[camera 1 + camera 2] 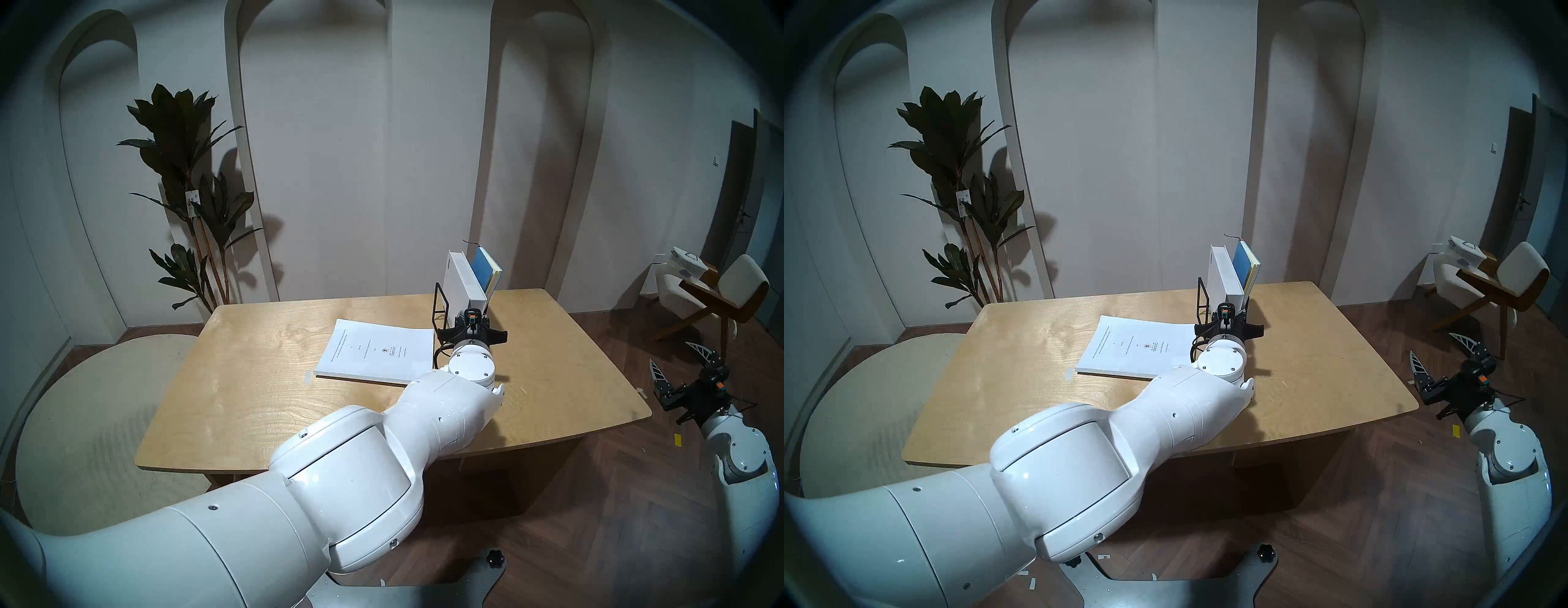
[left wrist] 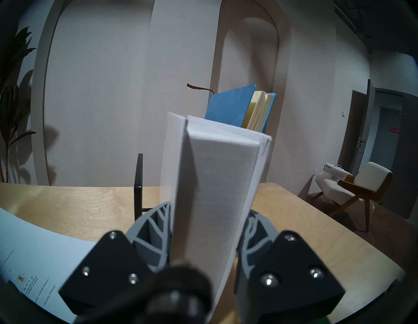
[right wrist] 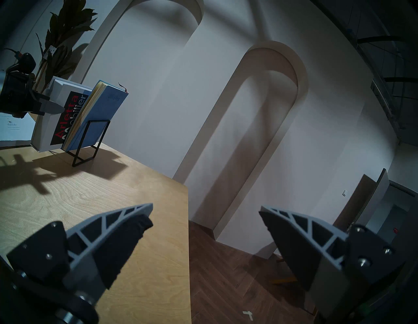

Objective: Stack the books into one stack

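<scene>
Pale arched walls back the wooden tabletop (image 1: 263,382), and from the head view we see our left gripper (image 1: 471,326) at the black wire rack (image 1: 439,303), where the thick white hardcover (image 1: 460,282) stands with the blue notebook (image 1: 488,265) behind it; the white booklet (image 1: 377,354) lies flat just left. Left wrist view: our fingers (image 2: 156,224) press both covers of the hardcover (image 2: 217,181). Right wrist view: our right gripper (image 3: 205,217) spreads wide, holding nothing, past the tabletop's right edge.
</scene>
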